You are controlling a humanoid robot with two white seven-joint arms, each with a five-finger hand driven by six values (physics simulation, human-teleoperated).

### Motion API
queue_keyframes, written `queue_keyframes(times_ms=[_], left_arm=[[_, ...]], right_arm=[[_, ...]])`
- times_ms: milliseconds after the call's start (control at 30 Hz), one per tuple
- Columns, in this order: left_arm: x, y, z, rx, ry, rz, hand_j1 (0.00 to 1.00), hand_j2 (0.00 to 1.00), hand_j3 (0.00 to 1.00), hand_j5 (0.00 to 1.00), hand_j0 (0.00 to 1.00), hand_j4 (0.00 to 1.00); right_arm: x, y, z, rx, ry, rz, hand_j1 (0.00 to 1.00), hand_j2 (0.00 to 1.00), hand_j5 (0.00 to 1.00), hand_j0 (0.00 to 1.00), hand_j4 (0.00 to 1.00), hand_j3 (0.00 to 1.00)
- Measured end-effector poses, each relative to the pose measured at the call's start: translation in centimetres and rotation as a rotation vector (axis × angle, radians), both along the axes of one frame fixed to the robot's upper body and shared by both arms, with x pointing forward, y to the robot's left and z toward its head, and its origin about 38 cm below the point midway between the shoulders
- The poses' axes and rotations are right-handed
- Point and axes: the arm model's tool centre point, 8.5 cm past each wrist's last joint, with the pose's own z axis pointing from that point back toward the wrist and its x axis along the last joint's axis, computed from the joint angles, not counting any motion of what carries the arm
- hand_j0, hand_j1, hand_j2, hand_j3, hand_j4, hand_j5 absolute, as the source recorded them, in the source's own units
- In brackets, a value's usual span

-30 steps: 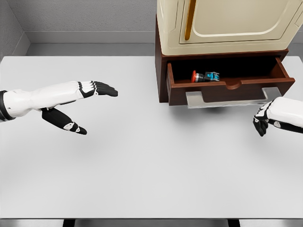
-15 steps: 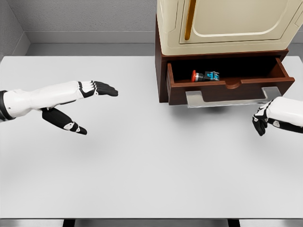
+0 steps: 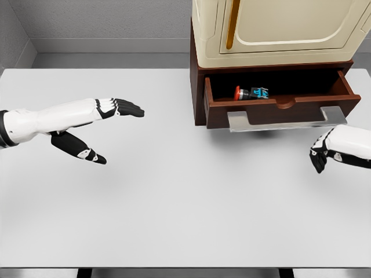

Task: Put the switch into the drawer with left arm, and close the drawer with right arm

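Left hand (image 3: 107, 110): fingers straight, thumb spread low, holding nothing, above the table (image 3: 174, 197). Right hand (image 3: 327, 149): fingers curled down, empty, just below the drawer (image 3: 278, 98) handle, apart from it. One switch (image 3: 251, 92) lies inside the open drawer, long axis left-right, red end left. One drawer, one cabinet (image 3: 272, 32).

Simulated test cell, not a furnished room: a plain white table (image 3: 174, 202) enclosed by bare grey walls (image 3: 104, 20), with one cream-and-brown cabinet (image 3: 272, 35) at the table's rear edge.
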Motion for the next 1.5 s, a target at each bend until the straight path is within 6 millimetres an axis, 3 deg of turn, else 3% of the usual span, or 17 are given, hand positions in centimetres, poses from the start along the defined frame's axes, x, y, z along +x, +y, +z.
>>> queue_keyframes(times_ms=[1100,1367,1500], left_arm=[[0.1,0.0,0.1,-0.006,0.0,0.0,1.0,1.0,1.0,1.0,1.0,1.0],[0.1,0.0,0.1,-0.007,0.0,0.0,1.0,1.0,1.0,1.0,1.0,1.0],[0.1,0.0,0.1,-0.007,0.001,0.001,1.0,1.0,1.0,1.0,1.0,1.0]], right_arm=[[1.7,2.7,0.0,0.037,-0.024,0.065,0.18,0.18,0.18,0.18,0.18,0.18],[3.3,3.1,0.7,-0.032,-0.086,0.095,0.18,0.18,0.18,0.18,0.18,0.18],[3.7,3.6,0.0,0.043,-0.047,0.076,0.18,0.18,0.18,0.18,0.18,0.18]])
